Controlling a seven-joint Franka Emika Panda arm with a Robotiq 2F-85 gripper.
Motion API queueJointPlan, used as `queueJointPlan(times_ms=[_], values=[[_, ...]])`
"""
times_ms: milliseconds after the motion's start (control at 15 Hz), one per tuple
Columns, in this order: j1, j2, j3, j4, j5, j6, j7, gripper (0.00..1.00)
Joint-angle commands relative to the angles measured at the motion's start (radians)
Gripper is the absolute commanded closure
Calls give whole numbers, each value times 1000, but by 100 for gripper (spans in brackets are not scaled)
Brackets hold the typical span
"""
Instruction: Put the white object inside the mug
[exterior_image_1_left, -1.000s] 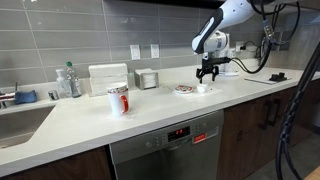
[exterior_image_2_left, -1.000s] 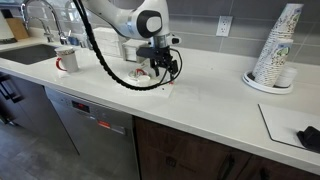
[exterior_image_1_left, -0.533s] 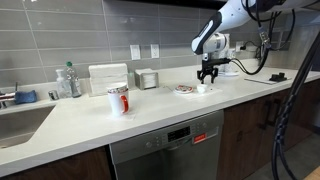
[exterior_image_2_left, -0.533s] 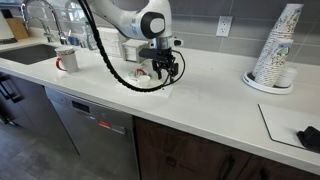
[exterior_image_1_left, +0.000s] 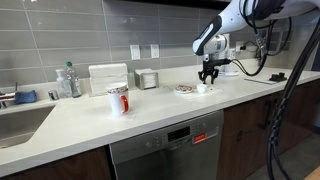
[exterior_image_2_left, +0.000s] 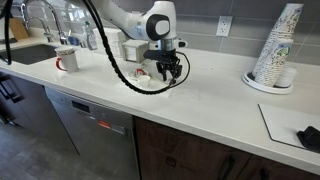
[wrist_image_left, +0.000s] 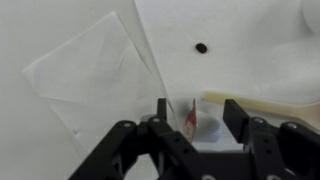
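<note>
The mug (exterior_image_1_left: 118, 99) is white with red markings and stands on the counter far from the arm; it also shows in an exterior view (exterior_image_2_left: 66, 60). My gripper (exterior_image_1_left: 207, 76) (exterior_image_2_left: 168, 72) hangs just above the counter. In the wrist view my gripper (wrist_image_left: 197, 108) is open, with one finger on each side of the small white object (wrist_image_left: 203, 128), which carries a red mark. There are gaps between the fingers and the object. In both exterior views the object is visible by the gripper.
A small plate (exterior_image_1_left: 184, 90) lies beside the gripper. A clear plastic sheet (wrist_image_left: 90, 70) and a cream strip (wrist_image_left: 265, 100) lie on the counter. A white boxy appliance (exterior_image_1_left: 108, 78), a bottle (exterior_image_1_left: 68, 80) and a sink (exterior_image_1_left: 20, 122) are past the mug. A tall cup stack (exterior_image_2_left: 278, 45) stands farther along.
My gripper has shifted slightly sideways along the counter and stays low over the white object. The mug has not moved.
</note>
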Motion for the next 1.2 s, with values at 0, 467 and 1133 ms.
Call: queueJointPlan(times_ms=[0,467,1133], values=[[-16,48,18,73,0,-44,-10,50],[-14,78,26,128,0,-94,-10,61],[-20,109,26,179,1,-131,-10,99]])
